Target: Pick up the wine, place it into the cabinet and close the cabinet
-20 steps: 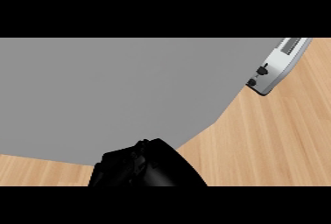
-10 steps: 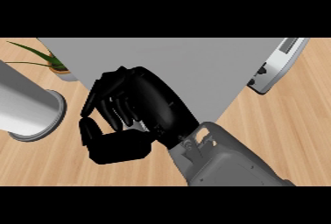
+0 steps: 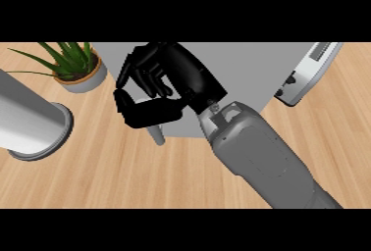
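Right hand at the cabinet door handle; wine not visible.

The right hand [image 3: 163, 81] has its fingers and thumb curled near the slim grey handle [image 3: 156, 134] of the grey cabinet door [image 3: 239, 61], probably to swing it. The bottle is likely inside already, though hidden. Potted plant [image 3: 74, 66], grey cylinder [image 3: 29, 125] and toaster [image 3: 308, 73] stand aside on the wooden counter [image 3: 109, 171].

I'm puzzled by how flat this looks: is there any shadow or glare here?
Head view: even light, no glare; the forearm casts no clear shadow on the counter; the black right hand, curled at the handle, shows little surface detail.
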`<state>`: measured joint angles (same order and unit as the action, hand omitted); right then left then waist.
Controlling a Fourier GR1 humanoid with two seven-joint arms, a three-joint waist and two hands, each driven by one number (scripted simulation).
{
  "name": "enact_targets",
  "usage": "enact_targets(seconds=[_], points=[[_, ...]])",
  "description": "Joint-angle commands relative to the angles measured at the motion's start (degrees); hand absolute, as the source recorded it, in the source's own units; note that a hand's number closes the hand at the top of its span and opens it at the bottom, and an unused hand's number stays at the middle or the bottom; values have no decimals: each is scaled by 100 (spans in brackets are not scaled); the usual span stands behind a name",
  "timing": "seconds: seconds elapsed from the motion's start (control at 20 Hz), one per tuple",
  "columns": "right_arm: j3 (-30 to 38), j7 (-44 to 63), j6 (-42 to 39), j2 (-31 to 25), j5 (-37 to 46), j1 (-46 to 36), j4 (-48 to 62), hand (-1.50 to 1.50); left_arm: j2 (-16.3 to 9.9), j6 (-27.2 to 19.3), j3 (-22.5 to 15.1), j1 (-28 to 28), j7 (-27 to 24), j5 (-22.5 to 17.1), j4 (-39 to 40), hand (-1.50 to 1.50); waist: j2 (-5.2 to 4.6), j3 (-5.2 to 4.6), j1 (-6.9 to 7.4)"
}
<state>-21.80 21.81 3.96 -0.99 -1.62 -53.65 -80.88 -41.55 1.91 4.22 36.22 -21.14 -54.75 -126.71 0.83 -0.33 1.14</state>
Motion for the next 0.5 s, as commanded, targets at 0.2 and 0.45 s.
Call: enact_targets(seconds=[0.2,0.45], points=[[686,-651,-120,-466,154,-218,993,150,178,-444,-429,-733,362,211,177,-150,-145,33,-99],[994,-956,-351,-815,26,-313,1249,150,446,-649,-871,-894,208,668,164,-150,-184,34,-45]])
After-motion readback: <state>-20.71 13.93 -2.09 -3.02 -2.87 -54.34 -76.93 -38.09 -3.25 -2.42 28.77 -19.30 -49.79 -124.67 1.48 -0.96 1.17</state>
